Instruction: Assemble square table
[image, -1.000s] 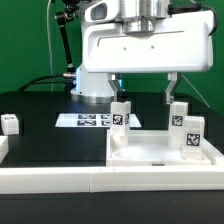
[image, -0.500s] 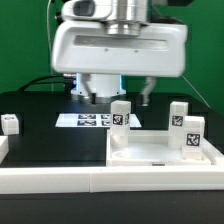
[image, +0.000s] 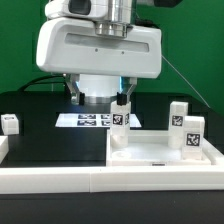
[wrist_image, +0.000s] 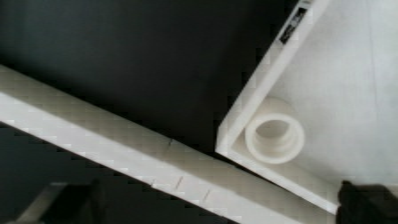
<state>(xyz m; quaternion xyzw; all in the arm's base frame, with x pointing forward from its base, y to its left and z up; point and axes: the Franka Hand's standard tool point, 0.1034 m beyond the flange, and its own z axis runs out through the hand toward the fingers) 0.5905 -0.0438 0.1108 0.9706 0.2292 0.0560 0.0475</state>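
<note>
The white square tabletop (image: 160, 152) lies at the exterior view's right, rim up. Three tagged white legs stand on it: one at its far left corner (image: 120, 113) and two at its right (image: 178, 114) (image: 190, 134). A fourth leg (image: 10, 123) lies alone at the far left. My gripper (image: 100, 97) hangs open and empty above the tabletop's left edge, with one finger (image: 125, 97) in front of the far left leg. The wrist view shows the gripper (wrist_image: 210, 203), a tabletop corner (wrist_image: 302, 90) with a round socket (wrist_image: 272, 137), and nothing between the fingertips (wrist_image: 365, 196).
A long white border rail (image: 90, 182) runs along the front, and shows as a diagonal strip in the wrist view (wrist_image: 107, 125). The marker board (image: 88, 120) lies flat behind the gripper. The mat is black, with a green backdrop behind.
The gripper has moved toward the exterior view's left, from above the tabletop's middle to above its left edge. It stays open. The legs and the tabletop have not moved.
</note>
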